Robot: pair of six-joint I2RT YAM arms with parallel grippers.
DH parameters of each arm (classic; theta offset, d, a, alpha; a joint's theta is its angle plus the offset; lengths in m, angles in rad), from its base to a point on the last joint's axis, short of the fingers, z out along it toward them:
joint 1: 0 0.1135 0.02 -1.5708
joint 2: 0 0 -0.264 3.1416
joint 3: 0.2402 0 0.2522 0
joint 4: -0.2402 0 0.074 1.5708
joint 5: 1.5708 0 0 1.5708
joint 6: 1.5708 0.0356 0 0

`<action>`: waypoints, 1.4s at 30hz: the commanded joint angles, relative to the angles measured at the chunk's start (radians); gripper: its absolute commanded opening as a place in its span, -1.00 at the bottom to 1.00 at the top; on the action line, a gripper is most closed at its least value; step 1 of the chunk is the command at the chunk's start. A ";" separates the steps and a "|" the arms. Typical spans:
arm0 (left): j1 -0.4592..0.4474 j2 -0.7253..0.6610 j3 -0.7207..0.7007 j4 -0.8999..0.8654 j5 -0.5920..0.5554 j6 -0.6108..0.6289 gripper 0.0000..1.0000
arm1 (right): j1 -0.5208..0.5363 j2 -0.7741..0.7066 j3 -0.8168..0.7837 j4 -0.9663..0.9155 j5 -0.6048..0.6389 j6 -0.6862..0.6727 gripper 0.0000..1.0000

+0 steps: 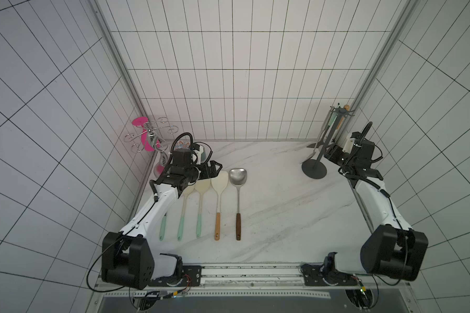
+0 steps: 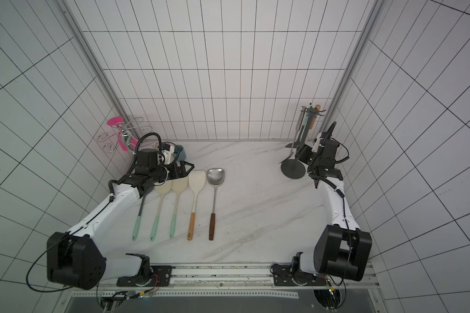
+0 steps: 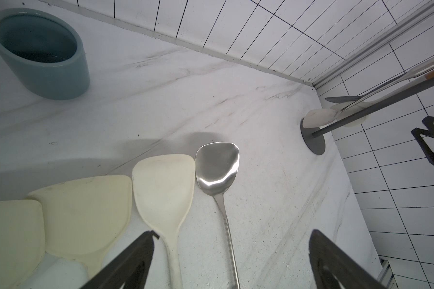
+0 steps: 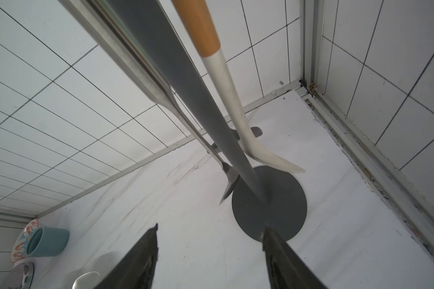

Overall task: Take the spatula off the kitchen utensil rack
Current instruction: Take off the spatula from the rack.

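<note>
Marble table carries a row of spatulas, the kitchen utensil rack, a blue cup.

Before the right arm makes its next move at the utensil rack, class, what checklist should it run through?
1. Right gripper open and empty: ok.
2. A spatula handle between its jaws: not ok; the handles lie ahead of it.
3. White spatula and steel spatula hanging beside the pole of the kitchen utensil rack: ok.
4. How their ends sit on the hooks: cannot tell, too small.
5. Left gripper away from the rack, open over the laid-out utensils: ok.
</note>
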 commanded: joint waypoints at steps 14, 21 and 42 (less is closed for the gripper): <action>0.015 -0.011 -0.009 0.021 0.016 0.008 0.95 | -0.092 0.180 0.140 0.264 -0.126 -0.103 -0.16; 0.018 -0.006 -0.009 0.021 0.017 0.008 0.95 | -0.128 0.259 0.175 0.368 -0.210 -0.124 -0.19; 0.029 0.010 -0.009 0.021 0.025 0.006 0.95 | -0.134 0.442 0.211 0.630 -0.440 -0.118 -0.12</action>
